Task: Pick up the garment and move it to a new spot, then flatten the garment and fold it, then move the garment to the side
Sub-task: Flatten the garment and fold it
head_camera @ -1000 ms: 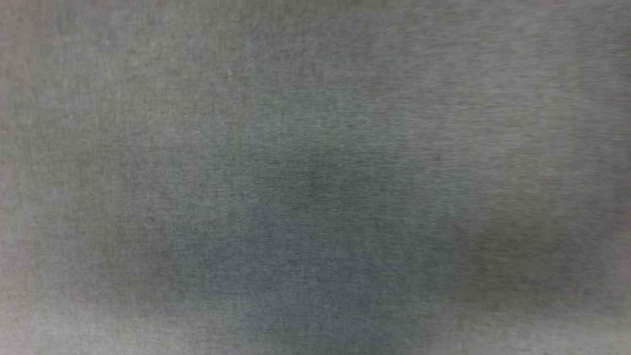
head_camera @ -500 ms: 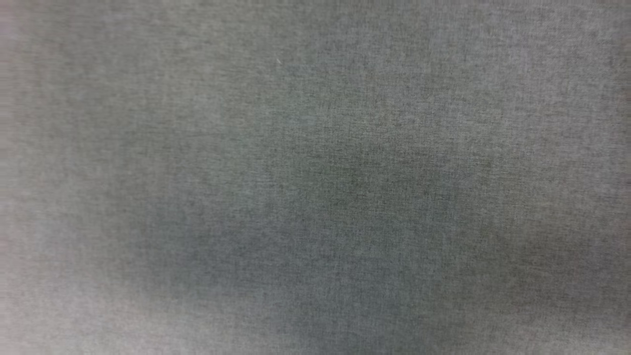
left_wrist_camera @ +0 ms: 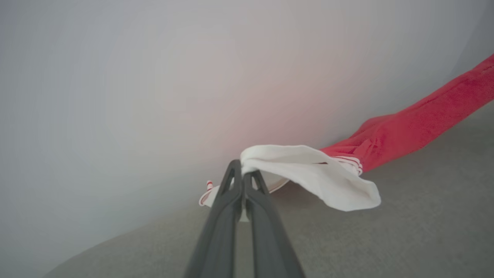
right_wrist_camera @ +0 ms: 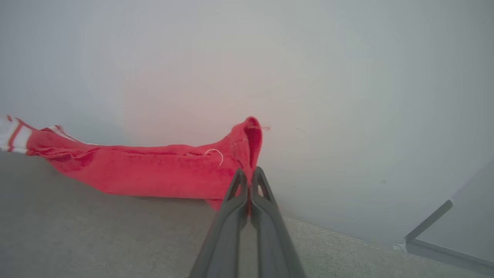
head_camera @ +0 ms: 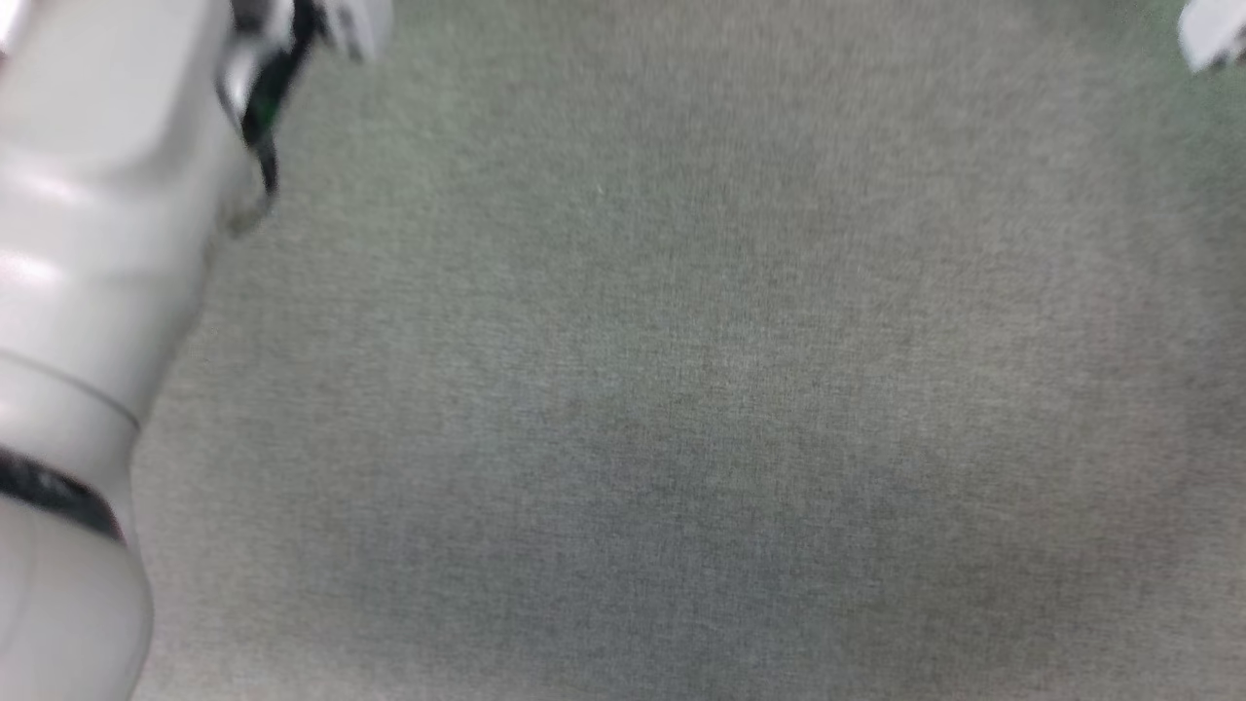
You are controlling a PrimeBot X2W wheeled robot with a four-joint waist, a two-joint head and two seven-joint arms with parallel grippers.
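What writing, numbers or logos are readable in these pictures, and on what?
None readable. The red and white garment, bunched and pinched by the left gripper and the right gripper, shows only plain red cloth, a white sleeve and striped trim. The grey surface bears no marks.

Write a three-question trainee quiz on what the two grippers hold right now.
1. True or false: the left gripper is shut on a white part of the garment.
2. The right gripper pinches: A) red cloth of the garment, B) a white sleeve, C) nothing.
3. What colour is the surface beneath the garment?
Key: 1 true; 2 A; 3 grey.
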